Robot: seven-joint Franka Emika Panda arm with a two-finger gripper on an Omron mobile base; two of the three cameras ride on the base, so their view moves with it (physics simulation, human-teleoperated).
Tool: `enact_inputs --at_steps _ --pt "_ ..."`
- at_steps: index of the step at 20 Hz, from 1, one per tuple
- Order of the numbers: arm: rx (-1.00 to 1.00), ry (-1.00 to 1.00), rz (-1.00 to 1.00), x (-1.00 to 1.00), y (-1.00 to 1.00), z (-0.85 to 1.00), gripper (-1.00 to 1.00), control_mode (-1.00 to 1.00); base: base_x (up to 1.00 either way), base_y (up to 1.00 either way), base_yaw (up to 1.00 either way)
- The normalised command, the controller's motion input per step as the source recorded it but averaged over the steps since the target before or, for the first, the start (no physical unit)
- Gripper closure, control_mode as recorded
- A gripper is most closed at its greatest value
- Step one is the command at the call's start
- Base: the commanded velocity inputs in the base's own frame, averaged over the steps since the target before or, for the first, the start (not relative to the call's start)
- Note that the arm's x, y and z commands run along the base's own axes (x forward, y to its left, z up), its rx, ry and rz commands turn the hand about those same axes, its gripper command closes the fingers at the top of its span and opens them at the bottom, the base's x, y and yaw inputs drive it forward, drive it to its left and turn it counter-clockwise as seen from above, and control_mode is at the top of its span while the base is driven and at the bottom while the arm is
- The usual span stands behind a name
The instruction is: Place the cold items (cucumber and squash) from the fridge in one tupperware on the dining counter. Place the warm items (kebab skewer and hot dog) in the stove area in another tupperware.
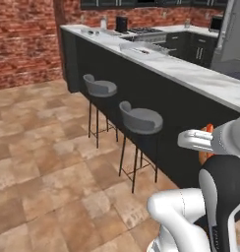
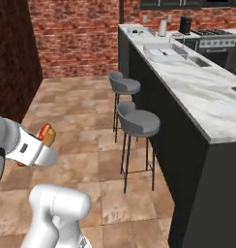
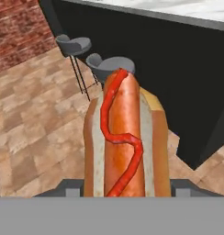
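**Claw gripping hot dog beside the dining counter**

The claw point(image 3: 125, 190) is closed on the hot dog point(image 3: 125, 142), jaws pressed to the bun's two sides at its near end. In the hand view the hot dog runs straight out ahead of the claw, sausage up, a wavy red ketchup line along its top. In the left base view the hot dog point(image 1: 206, 142) shows as an orange sliver just behind the white hand; in the right base view it point(image 2: 46, 135) pokes out above the hand, held in the air over the tile floor point(image 2: 76, 126).

Ahead of the claw and beyond the hot dog's tip stand two grey bar stools point(image 3: 109, 66), one nearer, one farther point(image 3: 73, 44), both against the dark front of the dining counter point(image 3: 178, 69). The counter runs along the claw's right side in the hand view, its pale marble top point(image 2: 197, 87) below the claw's level.

Far ahead along that top sits a clear tupperware point(image 2: 163, 51), with something small and dark inside; what it is, cannot tell. A second shallow container point(image 2: 140, 32) lies farther still, near the counter's far end. Both are well apart from the claw. The stove point(image 2: 214, 34) is behind the counter, a brick wall point(image 2: 76, 34) at the back.
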Motion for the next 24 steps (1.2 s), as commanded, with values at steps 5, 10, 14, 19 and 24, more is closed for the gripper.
enact_inputs --at_steps 5,10,14,19,24 --pt "0.00 0.00 0.00 0.00 0.00 0.00 1.00 1.00 0.75 1.00 -0.50" --pt "0.00 0.00 0.00 0.00 0.00 0.00 1.00 1.00 0.77 1.00 -0.51" --pt "0.00 0.00 0.00 0.00 0.00 0.00 1.00 1.00 0.78 1.00 -0.51" --pt "0.00 0.00 0.00 0.00 0.00 0.00 1.00 1.00 0.75 1.00 -0.50" --pt "0.00 0.00 0.00 0.00 0.00 0.00 1.00 1.00 0.60 1.00 -0.46"
